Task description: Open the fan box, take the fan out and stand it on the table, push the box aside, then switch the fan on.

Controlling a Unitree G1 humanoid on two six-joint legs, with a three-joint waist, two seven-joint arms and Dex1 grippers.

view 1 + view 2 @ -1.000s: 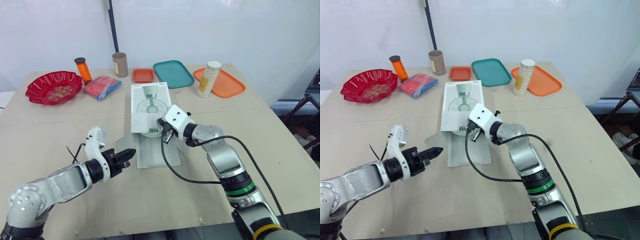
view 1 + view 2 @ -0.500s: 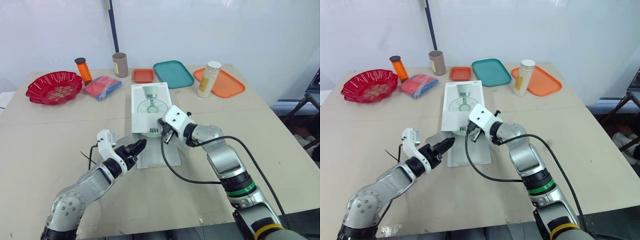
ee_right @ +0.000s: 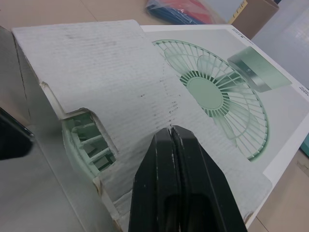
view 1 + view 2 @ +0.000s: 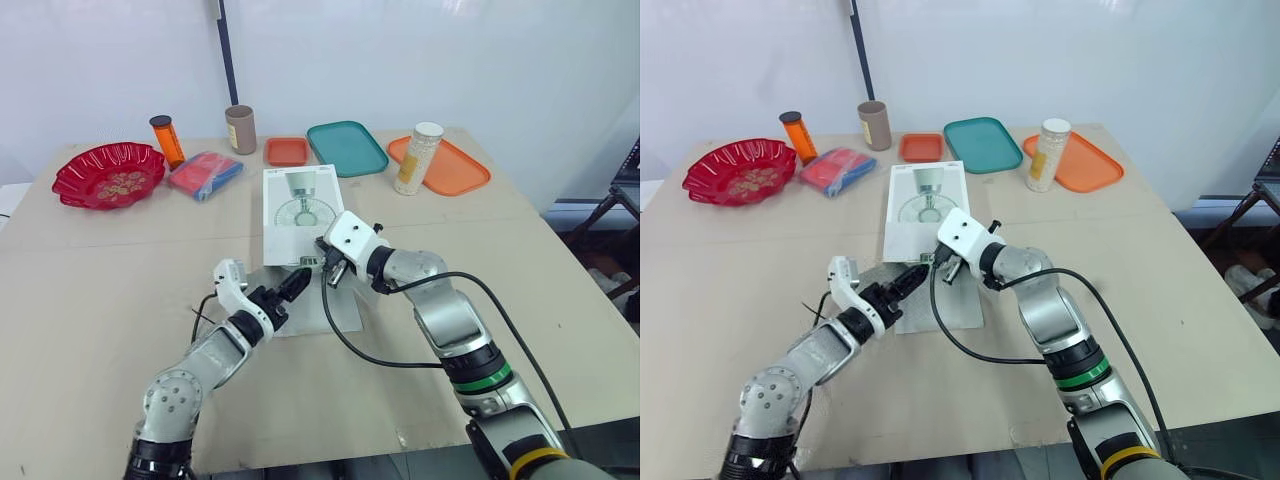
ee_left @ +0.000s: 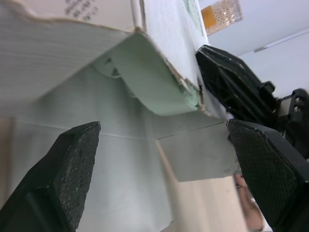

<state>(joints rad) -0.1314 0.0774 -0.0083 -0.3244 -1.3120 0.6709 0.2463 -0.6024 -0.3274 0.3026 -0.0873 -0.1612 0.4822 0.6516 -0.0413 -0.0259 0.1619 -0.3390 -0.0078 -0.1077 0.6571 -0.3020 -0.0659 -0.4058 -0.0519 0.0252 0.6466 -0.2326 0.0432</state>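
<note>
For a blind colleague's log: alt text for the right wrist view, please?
The right claw, fingers shut, lies tip-first on the fan box, on its corrugated top flap. The green fan shows inside through a gap in the cardboard.

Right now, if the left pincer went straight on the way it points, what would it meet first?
Probably the green fan in the open end of the fan box; the left pincer points at it, though depth is unclear.

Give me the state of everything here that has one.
White cardboard fan box: lying flat, near end open.
Pale green fan: inside box.
Left pincer: open, at box opening.
Right pincer: shut, on box top.
Orange capped bottle: upright.
White-lidded jar: upright on orange tray.
</note>
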